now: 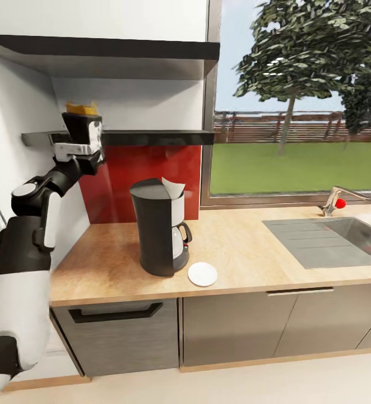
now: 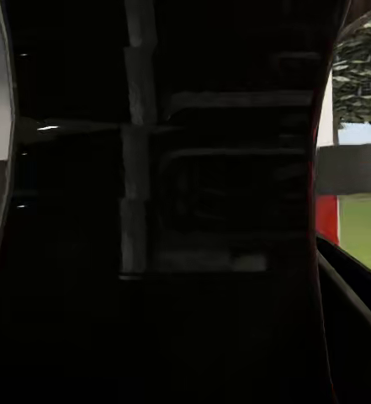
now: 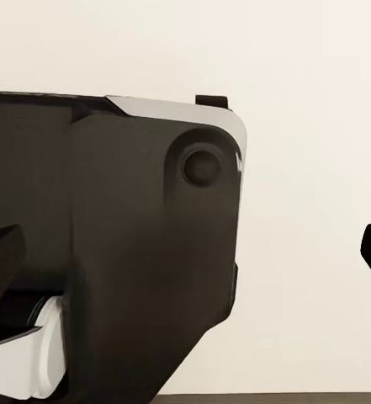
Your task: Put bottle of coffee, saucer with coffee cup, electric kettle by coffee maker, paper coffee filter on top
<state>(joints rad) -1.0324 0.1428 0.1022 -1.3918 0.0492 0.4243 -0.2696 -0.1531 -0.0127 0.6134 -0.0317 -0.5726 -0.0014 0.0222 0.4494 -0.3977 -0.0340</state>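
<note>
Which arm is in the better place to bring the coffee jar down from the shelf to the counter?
The left. Its tool is raised to the shelf at the coffee jar, above the counter beside the coffee maker.

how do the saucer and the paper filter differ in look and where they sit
The saucer is a flat round plate lying on the kitchen countertop, beside the coffee maker. The paper coffee filter is a thin pointed sheet sitting up on top of the coffee maker, tilted, not flat. Both are white and close to the machine.
</note>
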